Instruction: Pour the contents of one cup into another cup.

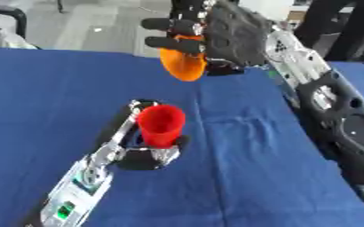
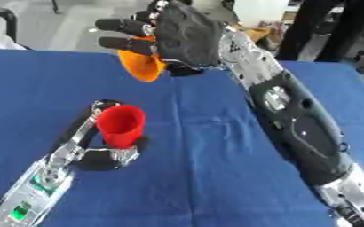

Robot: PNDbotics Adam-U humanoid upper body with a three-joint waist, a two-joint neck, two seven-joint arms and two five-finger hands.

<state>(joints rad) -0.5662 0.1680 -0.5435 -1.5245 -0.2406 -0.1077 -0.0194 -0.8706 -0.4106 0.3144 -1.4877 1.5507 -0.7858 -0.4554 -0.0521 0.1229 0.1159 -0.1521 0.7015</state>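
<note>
Blue cloth table, grey floor behind; L robot hand gripping red cup, R robot hand gripping orange cup.

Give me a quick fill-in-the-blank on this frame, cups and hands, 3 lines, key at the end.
1. The right hand holds the ____ cup raised above the table.
2. The left hand grips the ____ cup, which stands upright.
3. Both cups are over a ____ tablecloth.

Missing words: orange; red; blue
</note>
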